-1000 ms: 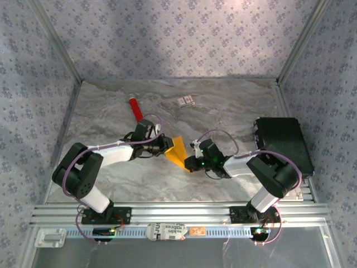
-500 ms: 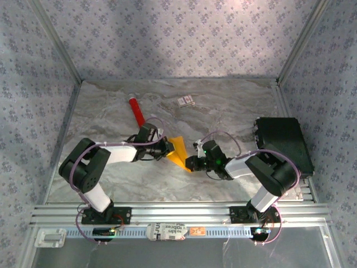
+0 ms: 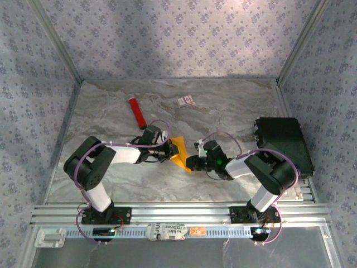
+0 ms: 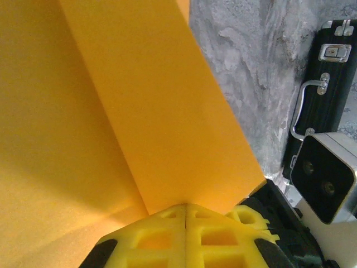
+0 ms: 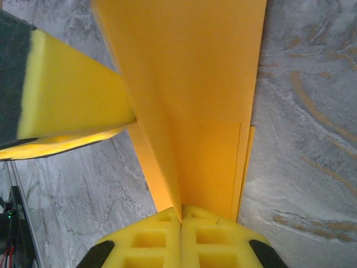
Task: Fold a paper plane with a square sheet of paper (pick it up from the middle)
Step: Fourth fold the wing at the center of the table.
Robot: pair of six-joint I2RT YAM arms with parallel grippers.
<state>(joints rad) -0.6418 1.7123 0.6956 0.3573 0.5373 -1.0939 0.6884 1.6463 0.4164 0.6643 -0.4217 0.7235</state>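
- The thin orange-yellow folded paper (image 3: pixel 179 151) is mid-table between the two grippers, seemingly raised off the grey marbled tabletop (image 3: pixel 223 111).
- The left gripper (image 4: pixel 186 207) is pinched closed on its left side.
- The right gripper (image 5: pixel 181 211) is clamped on its near tip.

Soft overhead light brightens the back wall (image 3: pixel 178 39); wrist views sharp mid-frame (the nearest yellow pad (image 5: pixel 67 95) blurs).

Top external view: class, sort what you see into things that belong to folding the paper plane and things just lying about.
Belongs to the job: orange-yellow paper, left end effector, right end effector, both shut on it.
Just lying about: red tube, small white card, black case.
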